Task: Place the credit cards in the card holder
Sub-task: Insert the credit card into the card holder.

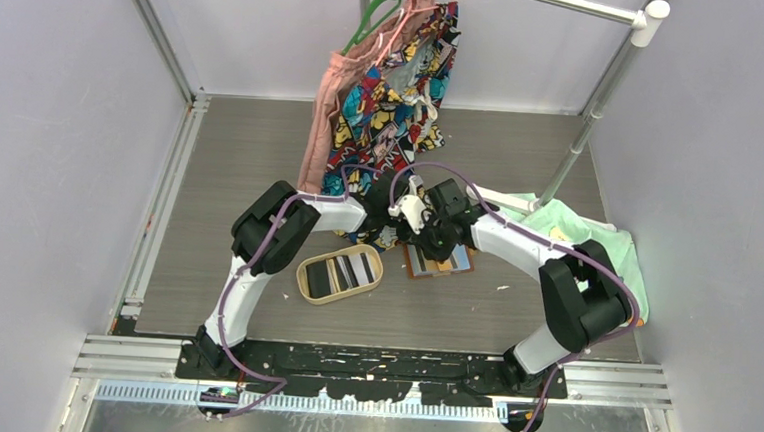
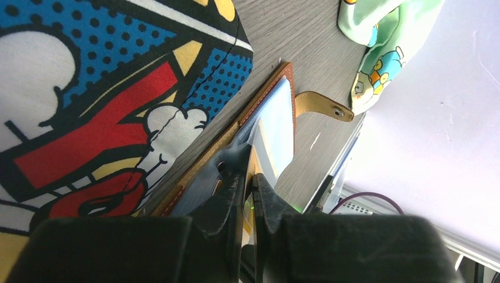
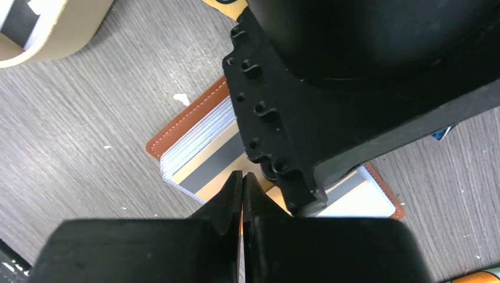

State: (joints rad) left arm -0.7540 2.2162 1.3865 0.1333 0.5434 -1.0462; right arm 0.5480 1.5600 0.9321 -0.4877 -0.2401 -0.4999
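left wrist: the left gripper (image 2: 249,191) is held at the open card holder (image 2: 277,124), fingers close together; grasping or released cannot be told. right wrist: the right gripper (image 3: 242,186) is clenched over the card holder. top: credit cards (image 1: 340,272) are kept in a tray (image 1: 301,277) left of it.

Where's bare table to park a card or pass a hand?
Free: the wide patch of table left of the left arm; the far strip between hanging clothes and pole; the near strip between oval tray and arm bases. Crowded: centre, left gripper and right gripper over the card holder.
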